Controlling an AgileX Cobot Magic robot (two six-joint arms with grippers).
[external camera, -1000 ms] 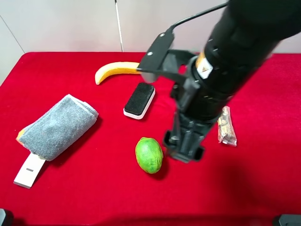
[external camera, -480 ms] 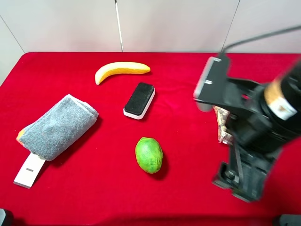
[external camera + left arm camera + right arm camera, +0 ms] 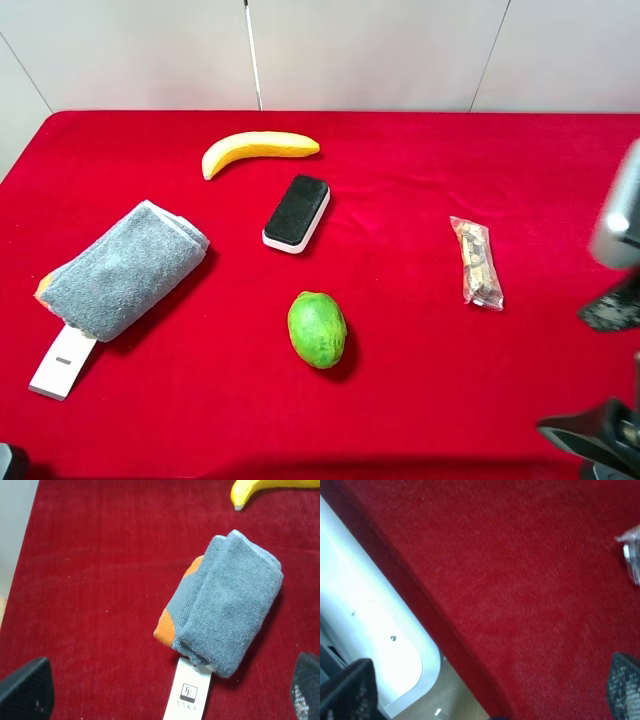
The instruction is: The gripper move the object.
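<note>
The object, a small oval green fruit [image 3: 317, 329], lies on the red cloth at front centre, free of both grippers. My right arm [image 3: 612, 300] shows only as a blurred part at the far right edge, well away from the fruit. In the right wrist view the right gripper [image 3: 485, 690] is open and empty, with its black fingertips [image 3: 347, 690] wide apart over the cloth's edge. In the left wrist view the left gripper [image 3: 165, 692] is open and empty above the folded towel. The fruit shows in neither wrist view.
A yellow banana [image 3: 260, 148] lies at the back. A black-and-white eraser [image 3: 296, 212] lies behind the fruit. A grey-blue towel [image 3: 125, 268] with a white tag [image 3: 62, 362] lies at left. A clear snack packet [image 3: 477, 262] lies at right. The white table edge [image 3: 370, 615] borders the cloth.
My right arm has pulled away from beside the fruit, moving right and forward to the edge of the view. The fruit and the other things have not moved.
</note>
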